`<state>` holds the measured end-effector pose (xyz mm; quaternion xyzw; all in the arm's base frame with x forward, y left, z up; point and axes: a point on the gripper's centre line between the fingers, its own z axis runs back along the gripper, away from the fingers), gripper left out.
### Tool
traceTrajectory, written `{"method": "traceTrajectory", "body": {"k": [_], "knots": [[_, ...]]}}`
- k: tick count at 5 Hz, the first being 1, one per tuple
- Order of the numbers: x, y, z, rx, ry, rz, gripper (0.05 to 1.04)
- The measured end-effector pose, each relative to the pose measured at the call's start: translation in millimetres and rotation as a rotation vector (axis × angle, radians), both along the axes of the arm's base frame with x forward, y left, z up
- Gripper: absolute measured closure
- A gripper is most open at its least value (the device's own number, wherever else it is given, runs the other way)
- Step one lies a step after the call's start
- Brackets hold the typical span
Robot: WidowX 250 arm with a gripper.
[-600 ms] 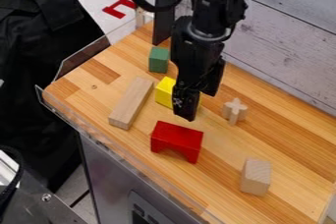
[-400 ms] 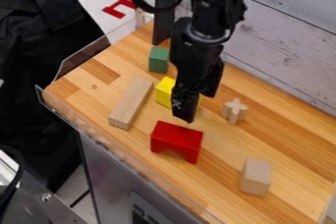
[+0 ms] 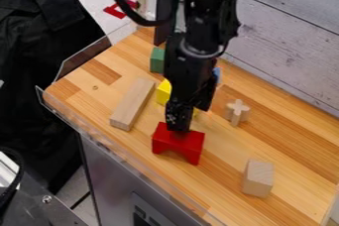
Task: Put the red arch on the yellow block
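Pickup: readying black gripper (image 3: 177, 127) at red wooden arch (image 3: 180, 143), spread or closed impossible to tell, needing secure pinch next.

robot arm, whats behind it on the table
Partly hidden behind it are the yellow block, the green block and something blue. Their covered parts can't be seen.

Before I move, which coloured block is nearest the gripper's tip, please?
The red arch; the gripper is at its top edge, with the yellow block farther away.
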<state>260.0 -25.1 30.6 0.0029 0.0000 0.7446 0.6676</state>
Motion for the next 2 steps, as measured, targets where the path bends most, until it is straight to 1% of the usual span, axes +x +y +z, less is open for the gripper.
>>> {"method": "traceTrajectory", "body": {"k": [1, 2], "knots": [[-3.9, 0.0, -0.4, -0.002, 0.002, 0.011, 0.085], [-6.7, -2.5, -0.3, -0.017, 0.002, 0.028, 0.085]]}}
